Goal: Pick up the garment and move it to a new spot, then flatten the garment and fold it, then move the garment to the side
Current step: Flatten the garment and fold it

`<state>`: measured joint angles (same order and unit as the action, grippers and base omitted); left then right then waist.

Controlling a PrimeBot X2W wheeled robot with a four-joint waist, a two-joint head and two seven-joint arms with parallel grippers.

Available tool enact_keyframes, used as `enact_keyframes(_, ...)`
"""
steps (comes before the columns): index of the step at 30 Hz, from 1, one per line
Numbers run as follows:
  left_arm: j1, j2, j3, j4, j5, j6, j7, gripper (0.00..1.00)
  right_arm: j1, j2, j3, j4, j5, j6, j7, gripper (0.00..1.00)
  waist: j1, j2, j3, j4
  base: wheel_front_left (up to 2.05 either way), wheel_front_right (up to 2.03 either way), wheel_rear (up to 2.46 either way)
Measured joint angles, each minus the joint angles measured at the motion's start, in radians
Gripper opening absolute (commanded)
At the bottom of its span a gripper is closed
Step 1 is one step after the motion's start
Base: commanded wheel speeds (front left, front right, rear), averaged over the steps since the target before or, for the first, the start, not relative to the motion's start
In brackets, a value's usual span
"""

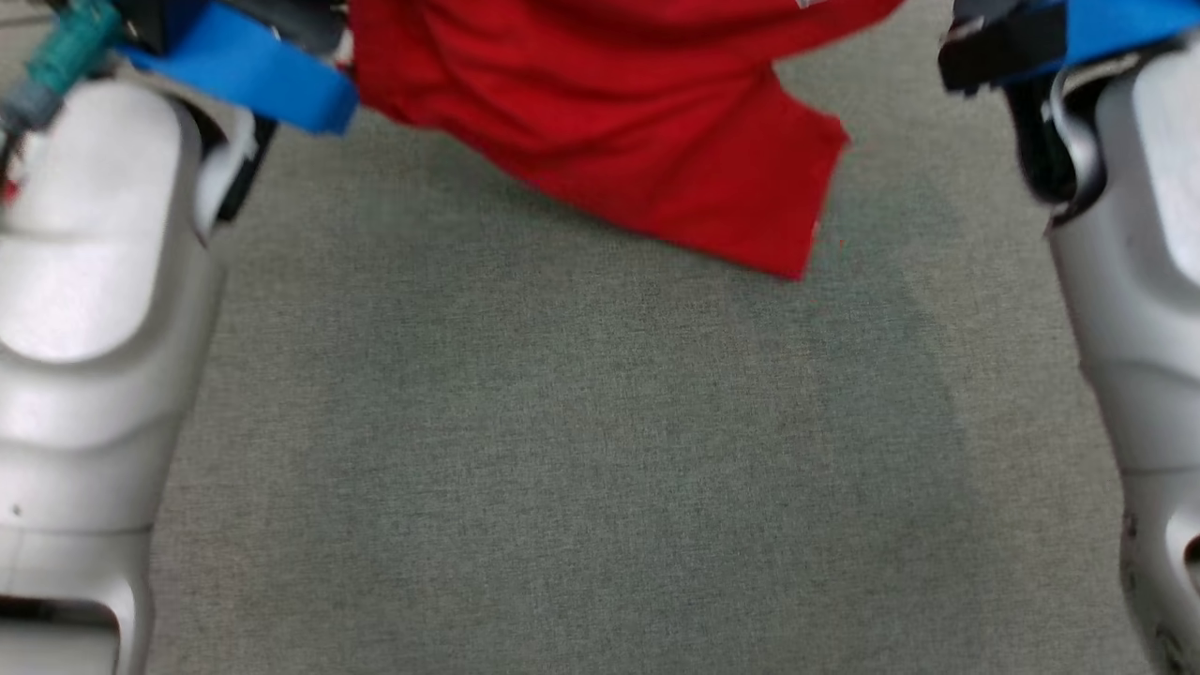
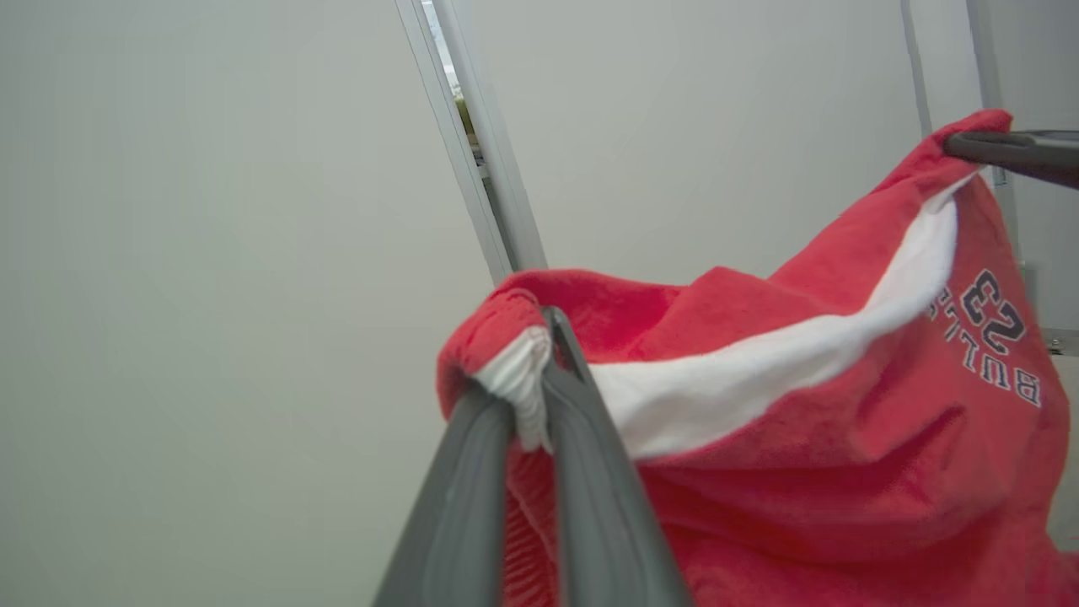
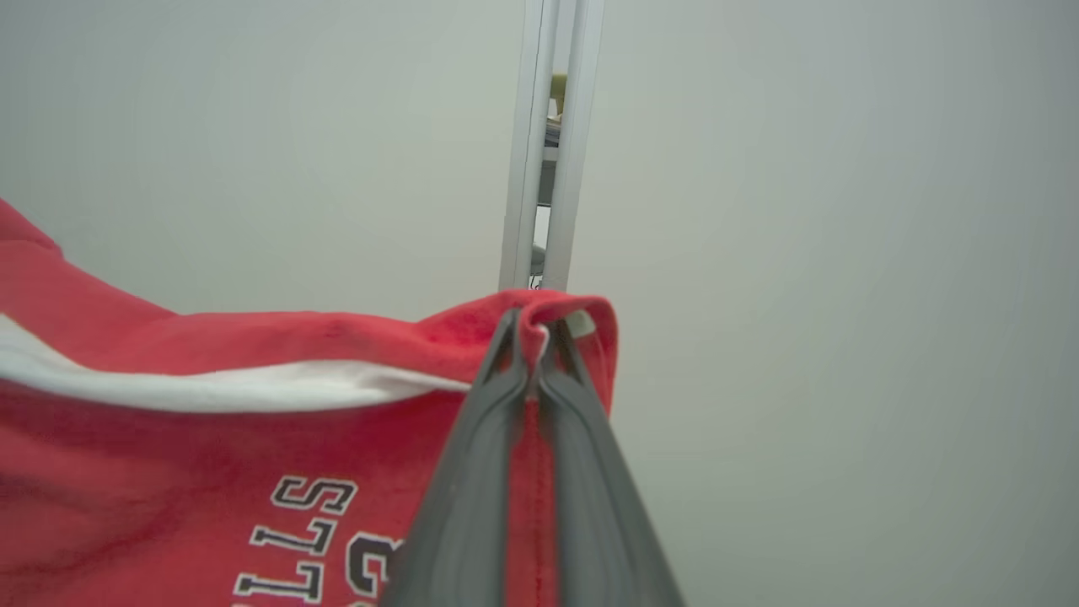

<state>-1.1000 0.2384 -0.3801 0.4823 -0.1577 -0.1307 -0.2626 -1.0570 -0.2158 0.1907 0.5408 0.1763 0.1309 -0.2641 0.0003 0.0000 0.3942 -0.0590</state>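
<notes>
The garment (image 1: 637, 122), a red top with a white band (image 2: 759, 362) along its upper edge and dark lettering (image 3: 312, 539), is found lifted and hung between the two grippers at the far side of the grey surface (image 1: 600, 450). The left gripper (image 2: 531, 362) is clamped on one bunched end of that edge, with white ribbed cloth pinched between its fingers. The right gripper (image 3: 534, 329) is closed tightly on the other end, with a small fold of red cloth caught at its tips. The edge between the two grips is seen to sag slightly. A loose corner (image 1: 806, 253) hangs lowest in the head view; whether it touches the surface cannot be told. The step in hand is judged to be the carry to a new spot, with flattening and folding not yet done. It is recommended that both grips be held level and drawn apart until the edge runs straight. The hanging corner should be laid down first and the cloth then paid out behind it, so that few creases are set. The bunched left grip is noted as the likelier one to slip. Release is advised only once the cloth is borne by the surface.
</notes>
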Motion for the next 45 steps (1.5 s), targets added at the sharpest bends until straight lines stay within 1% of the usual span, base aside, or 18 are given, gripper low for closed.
enact_keyframes(4,-0.196,0.002,0.002,0.039,0.01,0.0,0.0,0.0,-0.189,-0.019,0.011,0.04,-0.014,0.0,0.0,0.0,0.0,0.0,0.071,-0.008,0.0,0.0,0.0)
enact_keyframes(9,-0.374,-0.004,0.006,0.073,-0.001,0.0,0.0,0.0,-0.347,-0.024,0.01,0.105,-0.015,0.0,0.0,0.0,0.0001,0.0,0.131,-0.019,0.0,0.0,0.0)
enact_keyframes(12,-0.42,-0.015,0.009,0.073,-0.017,0.0,0.0,0.0,-0.403,-0.024,0.013,0.134,-0.003,0.0,0.0,0.0,0.0,0.0,0.148,-0.024,0.0,0.0,0.0)
enact_keyframes(16,-0.391,-0.019,-0.013,0.074,-0.025,0.0,0.0,0.0,-0.396,-0.025,0.036,0.155,0.007,0.0,0.0,0.0,-0.0001,0.0,0.157,-0.021,0.0,0.0,0.0)
enact_keyframes(19,-0.314,-0.023,-0.025,0.069,-0.026,0.0,0.0,0.0,-0.347,-0.027,0.051,0.15,0.012,0.0,0.0,0.0,-0.0001,0.0,0.165,-0.013,0.0,0.0,0.0)
enact_keyframes(23,-0.172,-0.034,-0.009,0.026,-0.037,0.006,0.0,0.0,-0.212,-0.025,0.057,0.123,0.035,0.0,0.0,0.0,0.0,0.0,0.167,-0.006,0.0,0.0,0.0)
enact_keyframes(28,0.057,-0.047,0.017,-0.067,-0.044,0.024,0.0,0.0,-0.035,-0.014,0.058,0.07,0.048,0.0,0.0,0.0,-0.0001,0.0,0.146,-0.004,0.0,0.0,0.0)
enact_keyframes(39,0.578,-0.107,0.021,-0.221,-0.049,0.031,0.0,0.0,0.435,-0.009,0.012,-0.088,0.103,0.0,0.0,0.0,-0.0005,0.0,0.014,0.012,0.0,0.0,0.0)
enact_keyframes(45,0.797,-0.133,0.034,-0.263,-0.053,0.032,0.0,0.0,0.66,-0.011,-0.01,-0.142,0.144,0.0,0.0,0.0,-0.0006,0.0,-0.075,0.008,0.0,0.0,0.0)
